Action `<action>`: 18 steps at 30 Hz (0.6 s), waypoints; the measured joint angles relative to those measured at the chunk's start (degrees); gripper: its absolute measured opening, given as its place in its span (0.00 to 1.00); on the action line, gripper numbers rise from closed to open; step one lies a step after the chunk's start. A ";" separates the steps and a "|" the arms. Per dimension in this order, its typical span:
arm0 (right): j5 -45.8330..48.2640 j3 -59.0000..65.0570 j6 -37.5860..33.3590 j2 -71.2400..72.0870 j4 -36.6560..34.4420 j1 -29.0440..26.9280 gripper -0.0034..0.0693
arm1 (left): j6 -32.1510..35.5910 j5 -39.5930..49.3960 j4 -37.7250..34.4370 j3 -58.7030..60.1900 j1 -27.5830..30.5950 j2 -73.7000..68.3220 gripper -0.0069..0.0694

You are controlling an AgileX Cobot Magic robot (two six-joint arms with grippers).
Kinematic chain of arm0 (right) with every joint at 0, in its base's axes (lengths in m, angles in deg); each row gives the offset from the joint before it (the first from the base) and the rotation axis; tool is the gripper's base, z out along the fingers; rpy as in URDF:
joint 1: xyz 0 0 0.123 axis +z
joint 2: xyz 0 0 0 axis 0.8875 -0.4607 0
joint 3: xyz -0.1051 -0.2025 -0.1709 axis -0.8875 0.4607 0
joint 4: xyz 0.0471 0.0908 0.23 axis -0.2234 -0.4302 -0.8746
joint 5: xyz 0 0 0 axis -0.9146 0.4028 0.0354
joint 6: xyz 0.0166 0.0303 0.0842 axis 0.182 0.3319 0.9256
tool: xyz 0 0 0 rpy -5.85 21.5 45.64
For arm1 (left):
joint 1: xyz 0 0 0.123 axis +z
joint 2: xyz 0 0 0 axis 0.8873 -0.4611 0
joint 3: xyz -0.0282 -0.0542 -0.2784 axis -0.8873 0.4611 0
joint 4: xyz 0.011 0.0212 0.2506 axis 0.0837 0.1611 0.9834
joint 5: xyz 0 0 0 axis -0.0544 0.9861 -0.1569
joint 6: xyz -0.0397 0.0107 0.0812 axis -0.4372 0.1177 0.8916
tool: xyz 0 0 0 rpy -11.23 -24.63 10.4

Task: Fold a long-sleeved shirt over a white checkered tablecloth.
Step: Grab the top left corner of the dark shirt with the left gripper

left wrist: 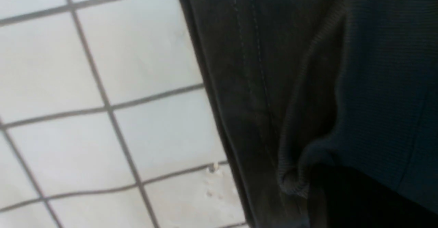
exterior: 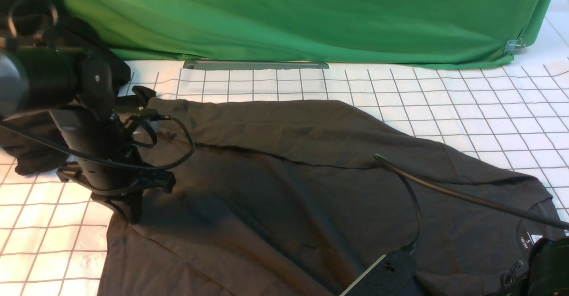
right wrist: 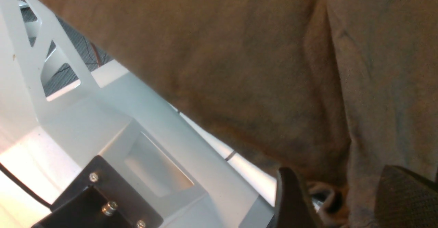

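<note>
The long-sleeved shirt, dark brownish-charcoal, lies spread across the white checkered tablecloth, its neck label at the right. My left gripper points down on the shirt's left edge. In the left wrist view a ribbed fold of the shirt runs into the dark shut jaws, beside bare tablecloth. My right gripper is at the shirt's near edge by the collar. Its two fingers stand apart with shirt cloth bunched between them.
A plain green cloth hangs along the back, with a metal strip at its foot. A blacker heap of cloth sits at the far left. The right arm's cable crosses the shirt. The white robot frame lies just below the table edge.
</note>
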 joint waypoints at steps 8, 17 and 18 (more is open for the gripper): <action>-0.14 0.00 -0.90 0.00 0.00 0.00 0.49 | -0.44 4.43 3.64 0.04 0.00 2.67 0.09; -0.23 0.00 -0.90 0.00 0.00 0.00 0.49 | -0.44 4.33 2.07 0.08 0.00 2.13 0.23; -0.23 0.00 -0.90 0.00 0.00 0.00 0.49 | -0.82 5.62 2.36 -0.76 0.00 2.13 0.32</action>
